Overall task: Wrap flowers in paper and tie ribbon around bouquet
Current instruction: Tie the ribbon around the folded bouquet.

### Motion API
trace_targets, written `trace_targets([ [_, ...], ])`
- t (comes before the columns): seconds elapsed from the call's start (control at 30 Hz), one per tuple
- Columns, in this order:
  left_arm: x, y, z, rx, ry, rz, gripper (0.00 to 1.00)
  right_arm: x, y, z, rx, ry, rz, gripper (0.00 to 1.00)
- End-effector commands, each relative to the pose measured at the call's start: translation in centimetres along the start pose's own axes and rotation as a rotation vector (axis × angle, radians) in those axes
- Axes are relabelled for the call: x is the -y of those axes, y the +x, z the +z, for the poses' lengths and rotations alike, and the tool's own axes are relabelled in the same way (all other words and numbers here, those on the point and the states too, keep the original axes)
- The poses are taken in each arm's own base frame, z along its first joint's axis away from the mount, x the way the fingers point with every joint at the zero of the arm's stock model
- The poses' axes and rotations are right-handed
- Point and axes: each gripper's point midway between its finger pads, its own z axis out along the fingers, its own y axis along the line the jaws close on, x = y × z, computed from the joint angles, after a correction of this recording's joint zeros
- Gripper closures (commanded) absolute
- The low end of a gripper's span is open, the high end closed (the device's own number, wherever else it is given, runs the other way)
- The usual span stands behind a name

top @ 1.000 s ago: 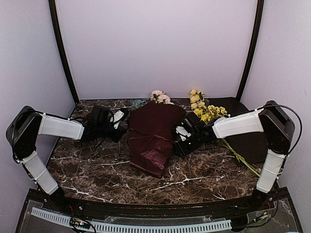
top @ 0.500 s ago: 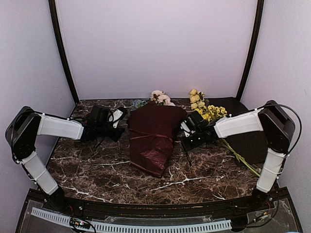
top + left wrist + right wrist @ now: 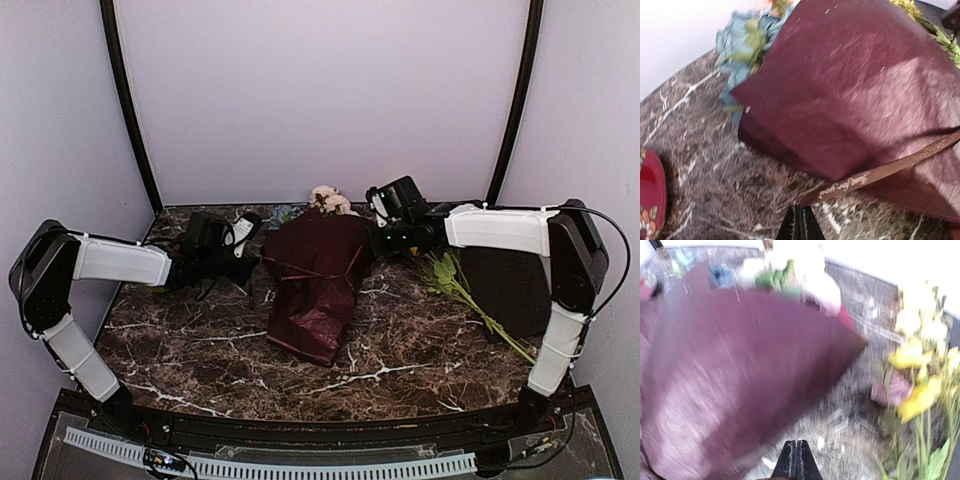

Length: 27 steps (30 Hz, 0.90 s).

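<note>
The bouquet [image 3: 312,285] lies mid-table, its crinkled burgundy paper [image 3: 860,95] sheathing the flowers: blue blossoms [image 3: 740,42] and pale roses [image 3: 328,198] poke out at the far end. The ribbon [image 3: 875,175], brown with white lettering, crosses the paper [image 3: 305,272]. My left gripper [image 3: 250,272] sits just left of the bouquet, shut on the ribbon's end [image 3: 800,220]. My right gripper [image 3: 372,245] is at the bouquet's far right corner, shut [image 3: 796,460], and the ribbon runs taut up to it in the top view. The right wrist view is blurred.
Yellow-blossomed stems [image 3: 448,280] lie right of the bouquet, partly under the right arm, with their blooms [image 3: 917,382] near a pink lump [image 3: 892,387]. A flat dark sheet [image 3: 510,290] covers the table's right end. A red patterned object [image 3: 649,197] sits at the left.
My right gripper closed and swung from the bouquet's near right side to its far right corner, drawing the ribbon tight. The left gripper barely moved.
</note>
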Motion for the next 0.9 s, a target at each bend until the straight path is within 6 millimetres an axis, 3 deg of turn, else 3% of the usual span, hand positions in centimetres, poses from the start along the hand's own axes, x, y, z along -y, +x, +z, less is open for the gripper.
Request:
trace_targets([
  [0.0,0.8,-5.5,-1.1,0.121,0.001,0.042,1.00,-0.2,-1.6,0.6,0.012,0.020,-0.035,1.00],
  [0.33,0.8,-5.8,-1.0,0.121,-0.002,0.047,1.00,-1.0,-3.5,0.1,0.049,-0.010,-0.040,1.00],
  [0.43,-0.8,-5.2,-1.2,0.102,-0.066,0.005,1.00,0.2,-3.7,0.1,0.047,0.019,-0.010,1.00],
  [0.53,-5.9,-1.5,-1.8,0.015,-0.190,-0.170,1.00,9.9,-2.1,-0.7,0.032,0.160,0.242,1.00],
  [0.6,-10.0,3.1,-3.0,-0.070,-0.336,-0.315,1.00,17.3,1.9,-1.9,0.041,0.182,0.531,1.00],
  [0.67,-12.4,7.8,-4.7,-0.133,-0.434,-0.477,1.00,22.7,6.2,-3.3,0.058,0.184,0.746,1.00],
  [0.7,-12.9,9.6,-5.3,-0.140,-0.452,-0.548,1.00,24.1,8.7,-3.3,0.035,0.188,0.815,1.00],
  [0.8,-13.7,14.7,-6.9,-0.187,-0.510,-0.690,1.00,26.6,12.7,-5.5,0.066,0.235,0.930,1.00],
  [0.87,-13.8,16.3,-7.6,-0.208,-0.516,-0.747,1.00,27.9,14.2,-6.5,0.095,0.259,0.986,1.00],
])
